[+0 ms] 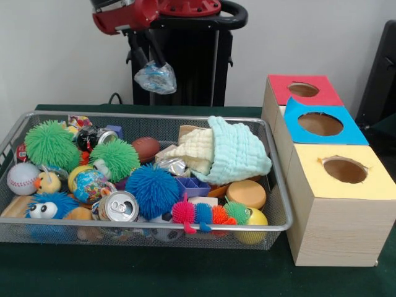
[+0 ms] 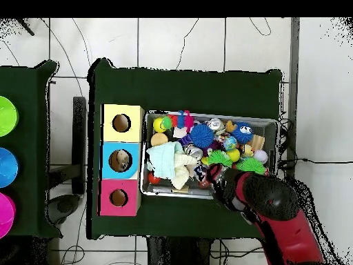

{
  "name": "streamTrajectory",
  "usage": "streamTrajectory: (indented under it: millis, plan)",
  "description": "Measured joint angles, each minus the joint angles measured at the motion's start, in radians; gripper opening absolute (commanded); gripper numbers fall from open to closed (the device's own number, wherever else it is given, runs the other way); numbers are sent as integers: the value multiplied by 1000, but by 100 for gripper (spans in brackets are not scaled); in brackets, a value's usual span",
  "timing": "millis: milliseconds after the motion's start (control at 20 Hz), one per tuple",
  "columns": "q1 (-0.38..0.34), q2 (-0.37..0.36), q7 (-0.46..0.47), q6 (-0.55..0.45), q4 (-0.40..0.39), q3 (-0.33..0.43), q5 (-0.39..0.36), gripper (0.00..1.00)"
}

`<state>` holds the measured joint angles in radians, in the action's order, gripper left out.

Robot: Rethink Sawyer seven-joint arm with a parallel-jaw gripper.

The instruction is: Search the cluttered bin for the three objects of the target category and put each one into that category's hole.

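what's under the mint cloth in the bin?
The mint cloth is draped over a cream cloth, which sticks out on its left. A crumpled silver wrapper and a blue block show at its lower edge. Anything directly beneath is covered.

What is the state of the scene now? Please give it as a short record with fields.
gripper: raised above the wire bin's far side, jaws shut on a crumpled clear plastic piece
bin contents: cluttered; a drink can, a baseball, a blue spiky ball and a pale cloth show among toys
holes: three boxes beside the bin, topped red, blue and yellow
blue hole: overhead view shows something inside; identity unclear
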<state>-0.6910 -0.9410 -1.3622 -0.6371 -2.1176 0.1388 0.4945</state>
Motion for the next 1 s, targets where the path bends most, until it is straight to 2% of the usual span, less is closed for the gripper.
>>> streamTrajectory:
  millis: [250,500,650,900,950,1000]
  plan:
    - [54,-62,0,0,-84,-26,84,0]
    - [180,-135,-1,2,-175,-37,240,0]
    - [229,-151,-2,10,-199,-38,297,0]
    - [348,-162,-2,77,-245,-37,483,0]
    - [384,-159,-2,114,-254,-37,556,0]
    - [401,-155,-2,136,-256,-37,596,0]
